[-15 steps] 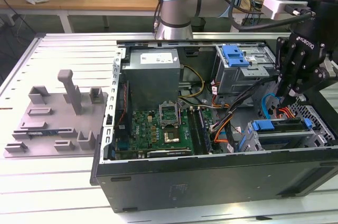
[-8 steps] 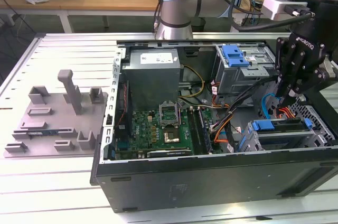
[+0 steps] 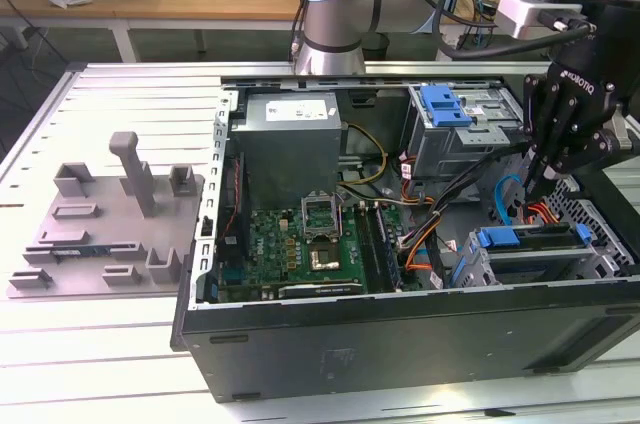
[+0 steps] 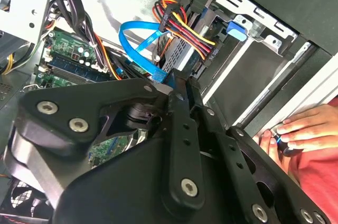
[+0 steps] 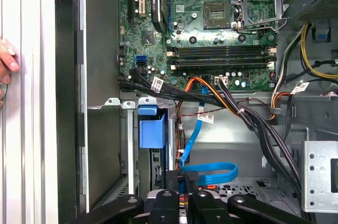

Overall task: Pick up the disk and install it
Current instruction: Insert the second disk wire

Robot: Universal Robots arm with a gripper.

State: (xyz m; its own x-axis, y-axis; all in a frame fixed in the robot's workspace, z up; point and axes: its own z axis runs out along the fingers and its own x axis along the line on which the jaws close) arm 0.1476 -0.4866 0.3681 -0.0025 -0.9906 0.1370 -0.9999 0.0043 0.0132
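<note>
Hand, matte black, hangs over the blue-framed flat disk.

The hand hangs inside the open computer case — just above the blue-framed disk.

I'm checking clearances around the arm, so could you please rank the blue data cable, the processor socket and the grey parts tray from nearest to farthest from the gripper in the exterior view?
Measured from the gripper:
1. Blue data cable, just beside it, toward the exterior view's left.
2. Processor socket, mid-case on the green board.
3. Grey parts tray, outside the case at the exterior view's far left.
</note>
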